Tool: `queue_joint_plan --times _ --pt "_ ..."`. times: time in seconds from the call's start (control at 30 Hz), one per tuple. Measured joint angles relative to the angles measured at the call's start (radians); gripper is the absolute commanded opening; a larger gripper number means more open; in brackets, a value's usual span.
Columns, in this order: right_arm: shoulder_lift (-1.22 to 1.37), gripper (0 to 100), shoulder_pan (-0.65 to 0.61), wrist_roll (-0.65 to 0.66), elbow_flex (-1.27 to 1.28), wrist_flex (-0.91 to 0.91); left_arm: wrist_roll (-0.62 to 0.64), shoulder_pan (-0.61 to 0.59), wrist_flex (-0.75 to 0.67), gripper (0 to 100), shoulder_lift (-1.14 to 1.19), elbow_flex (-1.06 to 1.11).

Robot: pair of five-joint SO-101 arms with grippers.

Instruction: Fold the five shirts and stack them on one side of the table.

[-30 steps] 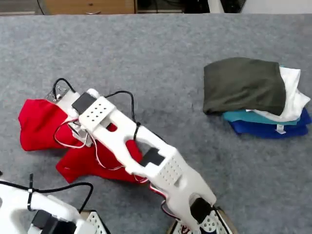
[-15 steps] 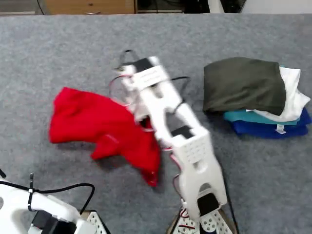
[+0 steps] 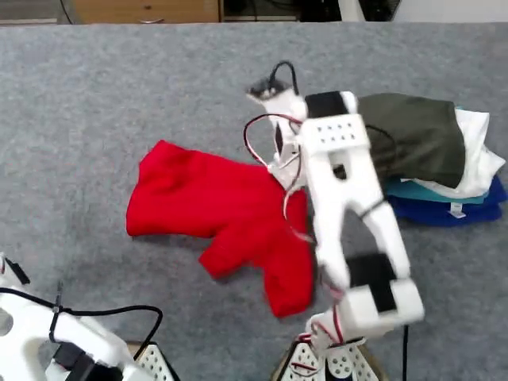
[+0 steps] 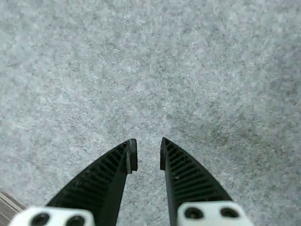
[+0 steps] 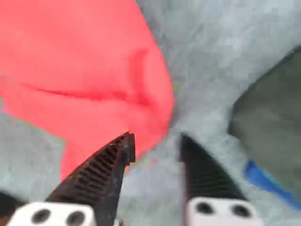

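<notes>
- Grey felt-like cloth covers the table (image 3: 159, 79) from the arms' bases to its far edge.
- Nearest, the left gripper (image 4: 146, 151) hangs over bare cloth, its jaws only a narrow slit apart with nothing between them.
- Mid-table lies the red shirt (image 3: 230, 214) — spread out, rumpled and not yet folded, with one sleeve trailing toward the bases.
- At the shirt's edge on the stack side sits the right gripper (image 5: 155, 143), jaws well apart and gripping nothing. One finger is just beside the red hem, and grey cloth shows in the gap.
- My judgement of the risk: a pinch from here may catch a single layer or miss the hem, so the fold comes out skewed or the shirt bunches up.
- Loose wires (image 3: 262, 135) loop off the right arm (image 3: 349, 206) close to the fabric and could snag it.
- Just beyond, that arm crosses the edge of the stack (image 3: 444, 198) in the high view — olive shirt (image 3: 421, 135) on top, white, teal and blue beneath. A careless swing could nudge the pile askew, so it is the main thing in the way.
- Farthest, past the table edge, stands wooden furniture (image 3: 143, 9).
</notes>
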Motion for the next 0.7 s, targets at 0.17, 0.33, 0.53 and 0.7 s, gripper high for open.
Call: queue_joint_plan --times 0.17,0.33,0.53,0.7 --pt "-0.118 18.2 -0.19 -0.046 0.006 -0.129 0.0 0.0 0.0 9 0.0 0.0" --pt "-0.072 15.7 -0.368 -0.15 0.04 -0.295 0.0 -0.058 -0.005 9 0.0 0.0" --pt "0.215 32.5 -0.571 -0.192 0.055 -0.422 0.0 -0.124 -0.005 9 0.0 0.0" --pt "0.491 18.8 -0.621 -0.272 -0.066 -0.437 0.0 -0.164 -0.005 9 0.0 0.0"
